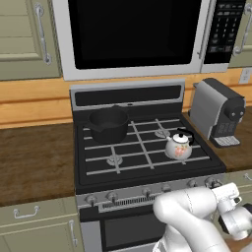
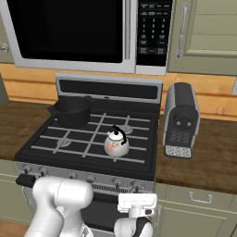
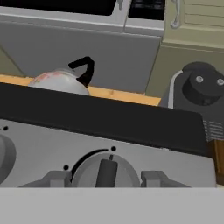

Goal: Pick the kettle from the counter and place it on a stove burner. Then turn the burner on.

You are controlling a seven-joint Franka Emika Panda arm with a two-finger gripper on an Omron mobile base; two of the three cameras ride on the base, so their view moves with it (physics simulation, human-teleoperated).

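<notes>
The white kettle (image 1: pixel 178 146) (image 2: pixel 115 143) with its black handle stands upright on the front right stove burner, away from the brown counter (image 1: pixel 34 157) (image 2: pixel 203 157). Bare burners show at front left (image 1: pixel 114 160) and back right (image 1: pixel 161 133). My gripper (image 3: pixel 105 180) is low against the stove's front panel, open, its fingertips (image 3: pixel 54 179) standing on either side of a round grey knob (image 3: pixel 107 168) near the panel's right end. Above the panel's edge, the hand view catches the kettle's top (image 3: pixel 61 81). My wrist (image 1: pixel 229 194) (image 2: pixel 136 203) hangs just in front of the knob row.
A black pot (image 1: pixel 108 123) (image 2: pixel 71 111) sits on the back left burner. A grey coffee machine (image 1: pixel 216 110) (image 2: pixel 181 120) (image 3: pixel 203 87) stands on the counter right of the stove. A microwave (image 1: pixel 133 34) hangs above. Another knob (image 3: pixel 4 155) lies to the left.
</notes>
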